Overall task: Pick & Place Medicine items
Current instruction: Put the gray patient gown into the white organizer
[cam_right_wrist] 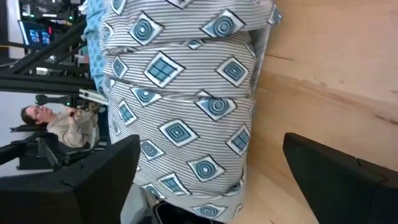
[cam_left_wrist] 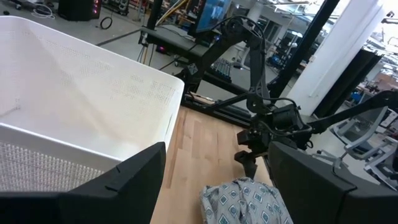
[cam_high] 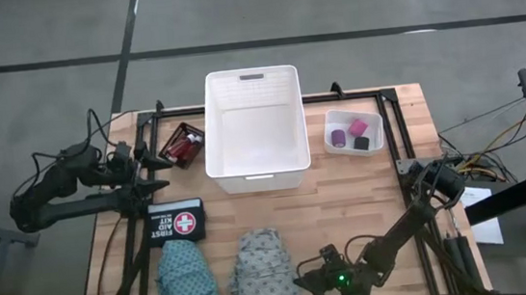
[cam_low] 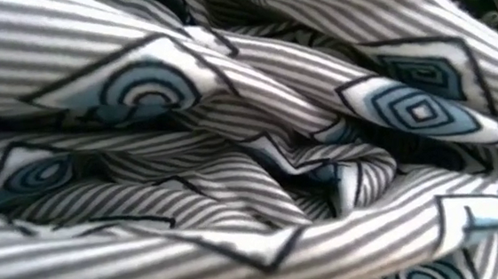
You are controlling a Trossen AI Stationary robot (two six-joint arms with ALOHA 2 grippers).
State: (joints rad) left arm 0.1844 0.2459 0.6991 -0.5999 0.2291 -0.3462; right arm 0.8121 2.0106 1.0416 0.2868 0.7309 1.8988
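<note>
Where grey cloth [cam_low: 250,157] fills the low view, overhead shows right claw [cam_high: 307,283] released beside it; left claw [cam_high: 160,162] released

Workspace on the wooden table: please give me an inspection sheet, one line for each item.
Surface: light wooden table top in a black frame.
Job's things: grey patterned soft cloth and teal patterned soft cloth at the near edge; red bottles in a small dark tray; purple, pink and black rolls in a small white tray; large white plastic basket, nothing seen inside.
Medicine item: black first aid pouch with a white cross on a red disc.
Grippers: left gripper open beside the dark tray; right gripper open beside the grey cloth.
Cables: loose wires off the right edge.
Surroundings: grey floor; a seated person beyond.
</note>
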